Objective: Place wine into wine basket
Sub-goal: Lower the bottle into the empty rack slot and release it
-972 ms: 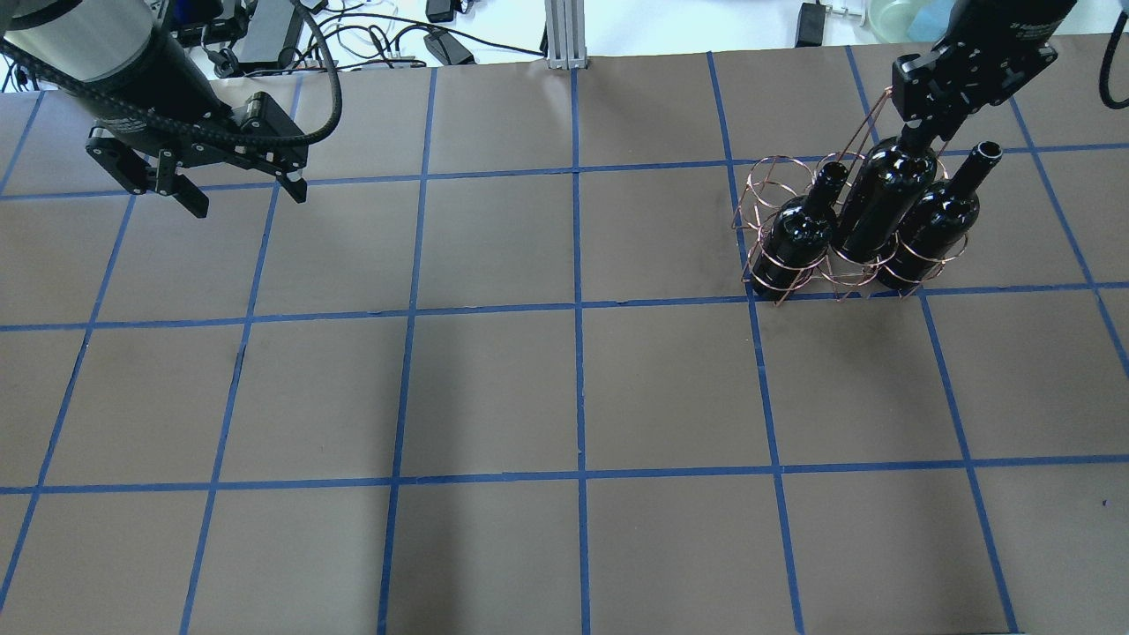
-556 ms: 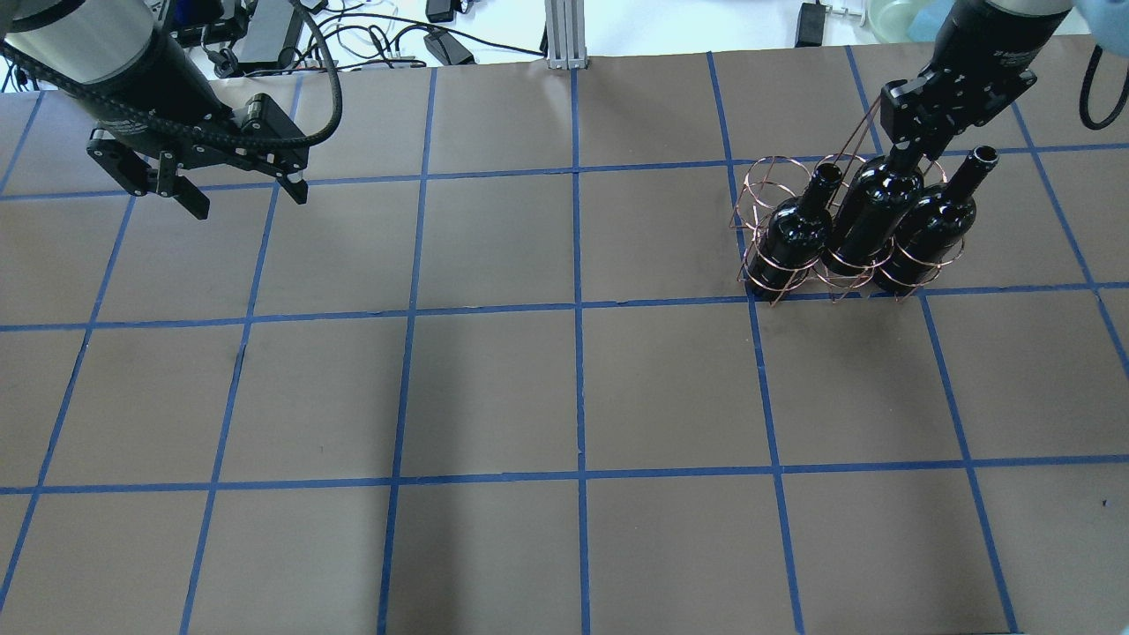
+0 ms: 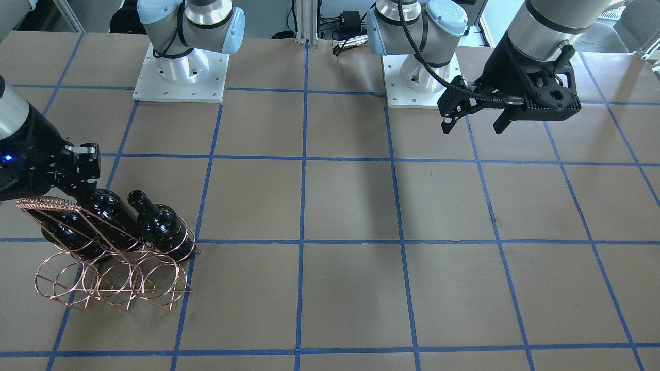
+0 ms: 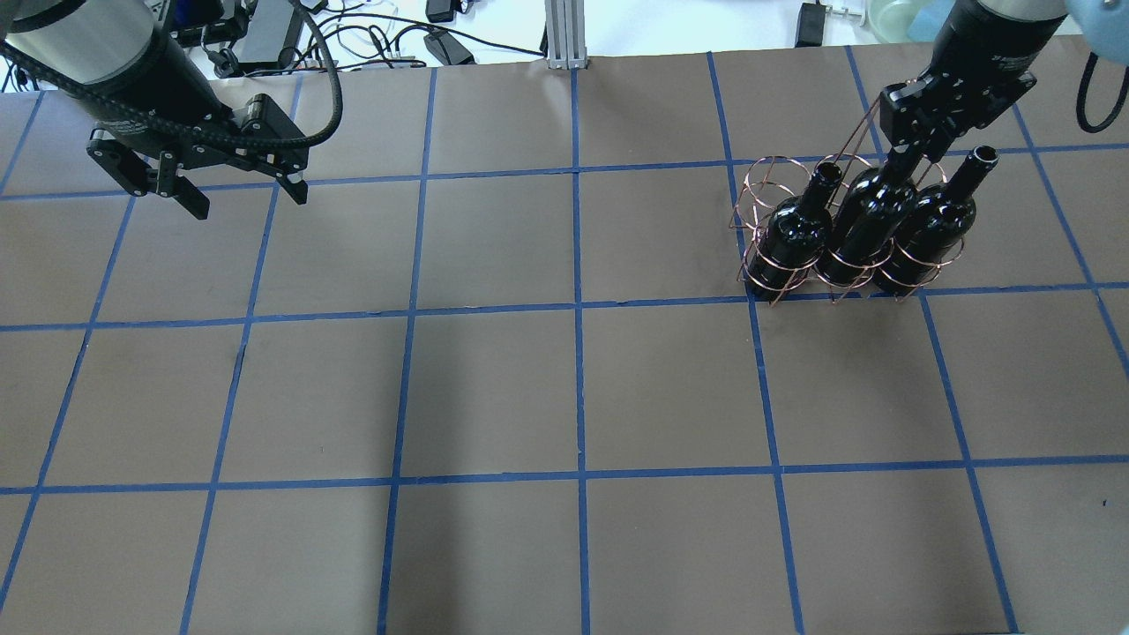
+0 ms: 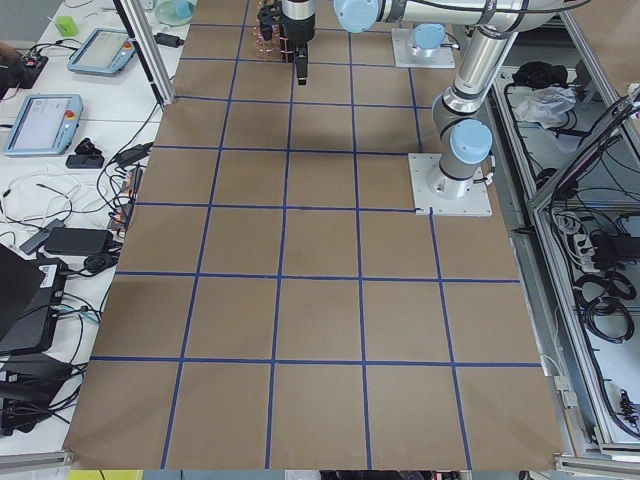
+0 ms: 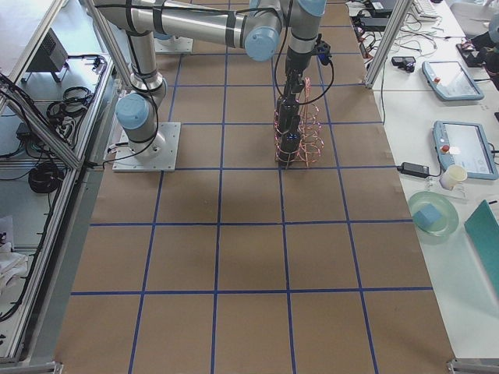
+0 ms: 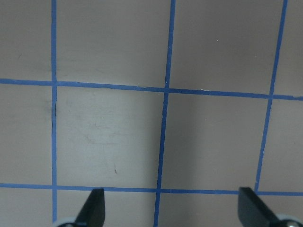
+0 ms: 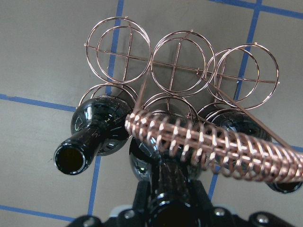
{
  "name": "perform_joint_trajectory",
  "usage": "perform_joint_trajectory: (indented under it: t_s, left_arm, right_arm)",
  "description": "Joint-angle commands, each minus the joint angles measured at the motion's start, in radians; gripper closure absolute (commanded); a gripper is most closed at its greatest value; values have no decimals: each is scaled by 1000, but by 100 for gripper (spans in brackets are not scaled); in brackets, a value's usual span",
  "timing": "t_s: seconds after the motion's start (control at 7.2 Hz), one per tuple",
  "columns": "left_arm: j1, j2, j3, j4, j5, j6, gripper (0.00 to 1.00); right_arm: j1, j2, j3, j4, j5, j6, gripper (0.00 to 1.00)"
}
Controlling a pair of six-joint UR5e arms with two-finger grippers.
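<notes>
The copper wire wine basket (image 4: 766,183) stands at the table's far right. Three glossy black wine bottles stand in its near row of rings. My right gripper (image 4: 905,159) is shut on the neck of the middle bottle (image 4: 869,220), which sits down in its ring between the left bottle (image 4: 798,234) and the right bottle (image 4: 930,229). In the right wrist view the held neck (image 8: 170,203) rises under the basket's woven top edge (image 8: 213,146). My left gripper (image 4: 238,190) hangs open and empty over the far left; its fingertips (image 7: 94,208) frame bare table.
The basket's far row of rings (image 8: 177,61) holds nothing. A metal post (image 4: 564,35) and cables (image 4: 370,35) lie beyond the table's far edge. The brown table surface (image 4: 494,397) carries a blue tape grid.
My right gripper has lowered the middle bottle down into its basket ring; it still stands a little higher than the other two. The left arm has not moved.
</notes>
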Motion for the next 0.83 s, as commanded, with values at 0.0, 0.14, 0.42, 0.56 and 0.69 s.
perform_joint_trajectory:
  t_s: [0.0,0.14,0.42,0.56,0.69]
  left_arm:
    - [0,2,2,0,3,0,0]
    - [0,3,2,2,4,0,0]
    - [-2,8,0,0,6,0,0]
    - [-18,18,2,0,6,-6,0]
    - [-85,17,2,5,7,-8,0]
  right_arm:
    - [0,-13,-1,5,-4,0,0]
    - [1,-50,-4,3,2,9,0]
    - [12,-136,-9,13,13,53,0]
    - [38,-180,-6,29,13,135,0]
    - [102,-194,5,54,16,223,0]
